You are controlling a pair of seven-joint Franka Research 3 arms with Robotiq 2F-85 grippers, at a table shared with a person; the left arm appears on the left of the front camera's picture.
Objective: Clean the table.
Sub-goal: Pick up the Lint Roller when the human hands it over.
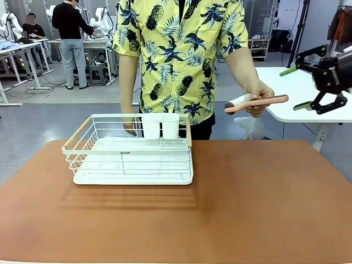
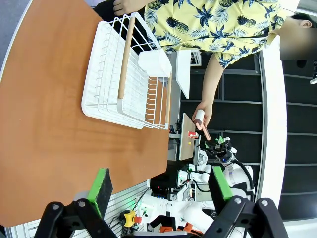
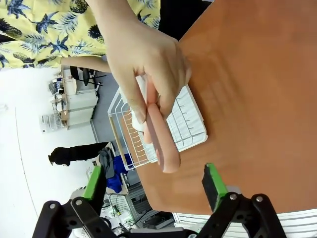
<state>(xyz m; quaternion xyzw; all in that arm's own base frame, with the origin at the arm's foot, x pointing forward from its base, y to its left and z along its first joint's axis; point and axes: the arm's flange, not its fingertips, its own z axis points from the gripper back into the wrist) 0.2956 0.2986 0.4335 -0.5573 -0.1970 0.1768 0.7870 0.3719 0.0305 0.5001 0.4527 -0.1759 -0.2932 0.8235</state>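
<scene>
left wrist view: left gripper hovering at table edge, jaws spread wide. white dish rack sitting on table, far left. right gripper hovering beyond far edge, jaws wide, empty. person's hand holding pink-handled roller just beside it.

table: matte, smooth | rack: white wire, wooden rails

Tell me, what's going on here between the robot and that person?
A person standing across the table holds a pink-handled tool with a white roller-like head in one hand. Its handle points toward the robot's right gripper, which hangs open in the air just beside it, not touching. The left gripper is open too, holding nothing. A white wire dish rack sits on the table.
</scene>
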